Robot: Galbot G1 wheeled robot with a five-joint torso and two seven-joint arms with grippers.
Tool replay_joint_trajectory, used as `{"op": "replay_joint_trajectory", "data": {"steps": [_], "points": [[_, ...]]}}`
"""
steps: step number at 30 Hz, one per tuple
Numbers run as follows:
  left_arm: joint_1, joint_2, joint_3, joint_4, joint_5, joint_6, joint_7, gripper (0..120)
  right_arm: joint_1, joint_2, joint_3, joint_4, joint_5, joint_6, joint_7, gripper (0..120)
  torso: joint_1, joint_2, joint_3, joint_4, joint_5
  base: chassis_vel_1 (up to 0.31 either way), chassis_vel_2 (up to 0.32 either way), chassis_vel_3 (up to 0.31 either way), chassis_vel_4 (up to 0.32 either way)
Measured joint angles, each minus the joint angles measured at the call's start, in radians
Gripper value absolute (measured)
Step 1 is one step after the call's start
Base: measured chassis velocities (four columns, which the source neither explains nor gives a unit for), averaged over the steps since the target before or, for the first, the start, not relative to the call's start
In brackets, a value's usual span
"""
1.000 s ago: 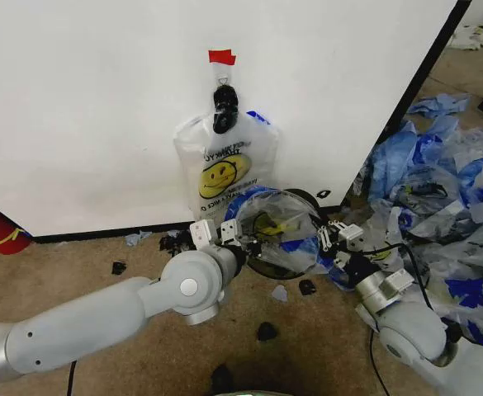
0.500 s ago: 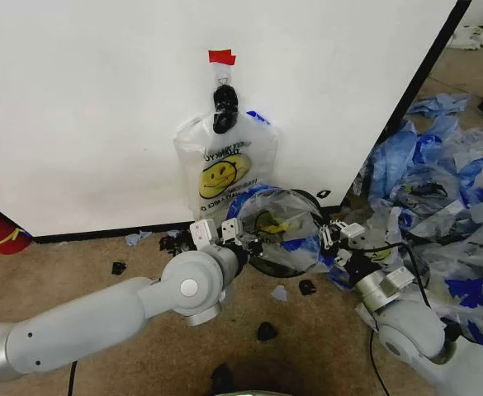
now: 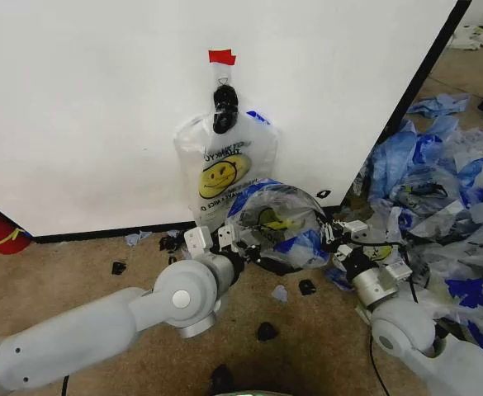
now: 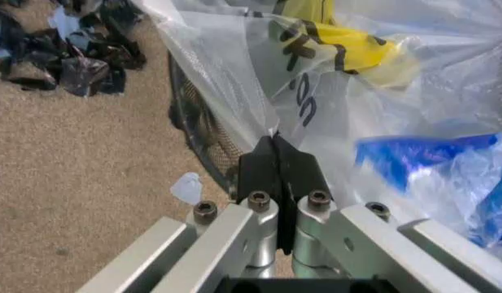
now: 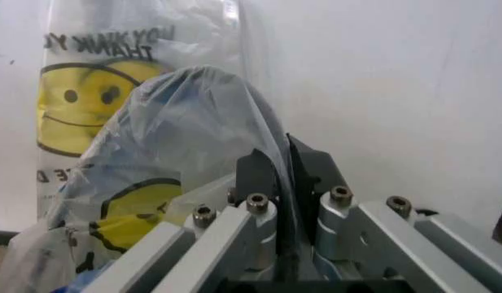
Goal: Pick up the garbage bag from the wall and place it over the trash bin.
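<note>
Left gripper [image 3: 227, 239] was pinched tight on one side of the garbage bag [image 3: 281, 223], and the left wrist view showed its black fingers [image 4: 274, 166] closed on a fold of the thin plastic. The bag was held open like a bubble over the trash bin [image 3: 276, 261], which sat on the carpet [image 3: 76, 272] near the foot of the wall [image 3: 101, 107]. Another smiley bag [image 3: 224, 169] hung on the wall just behind it. Right gripper [image 3: 338, 239] was clamped on the other side of the bag, with plastic caught between its fingers [image 5: 255, 174]. To do this step well, I think both grippers should pull the mouth wide and lower it evenly, so the edge slips over the rim all the way round without tearing.
</note>
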State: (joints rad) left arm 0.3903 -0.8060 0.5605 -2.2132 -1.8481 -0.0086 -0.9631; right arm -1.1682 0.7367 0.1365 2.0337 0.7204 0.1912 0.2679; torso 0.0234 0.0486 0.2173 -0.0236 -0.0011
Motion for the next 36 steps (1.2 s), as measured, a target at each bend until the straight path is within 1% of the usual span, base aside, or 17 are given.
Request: {"op": "replay_joint_trajectory", "data": {"steps": [8, 12, 17, 24, 27, 36], "points": [[0.027, 0.036, -0.033, -0.029, 0.001, -0.001, 0.006, 0, 0.006, 0.021, 0.013, -0.003, 0.077, -0.011, 0.017, 0, 0.0, 0.0, 0.0, -0.0001, 0.0, 0.0, 0.0, 0.0, 0.0], [0.092, 0.065, -0.075, -0.044, 0.019, 0.0, 0.018, 0, 0.005, 0.028, 0.038, 0.013, 0.166, -0.018, 0.016, 0, 0.0, 0.0, 0.0, 0.0, 0.0, 0.0, 0.0, 0.0, 0.0], [0.143, 0.079, -0.104, -0.048, 0.038, 0.001, 0.024, 0, -0.008, 0.018, 0.074, 0.027, 0.214, -0.021, 0.004, 0, 0.0, 0.0, 0.0, 0.0, 0.0, 0.0, 0.0, 0.0, 0.0], [0.196, 0.082, -0.129, -0.055, 0.064, 0.003, 0.029, 0, -0.026, 0.001, 0.12, 0.071, 0.284, -0.033, 0.003, 0, 0.0, 0.0, 0.0, 0.0, 0.0, 0.0, 0.0, 0.0, 0.0], [0.212, 0.077, -0.134, -0.057, 0.074, 0.004, 0.033, 0, -0.029, -0.004, 0.142, 0.106, 0.345, -0.047, 0.019, 0, 0.0, 0.0, 0.0, -0.0002, 0.0, 0.0, 0.0, 0.0, 0.0], [0.224, 0.079, -0.143, -0.065, 0.08, 0.006, 0.043, 0, -0.029, -0.001, 0.151, 0.14, 0.408, -0.058, 0.055, 0, 0.0, 0.0, 0.0, -0.0001, 0.0001, 0.0, 0.0, 0.0, 0.0]]}}
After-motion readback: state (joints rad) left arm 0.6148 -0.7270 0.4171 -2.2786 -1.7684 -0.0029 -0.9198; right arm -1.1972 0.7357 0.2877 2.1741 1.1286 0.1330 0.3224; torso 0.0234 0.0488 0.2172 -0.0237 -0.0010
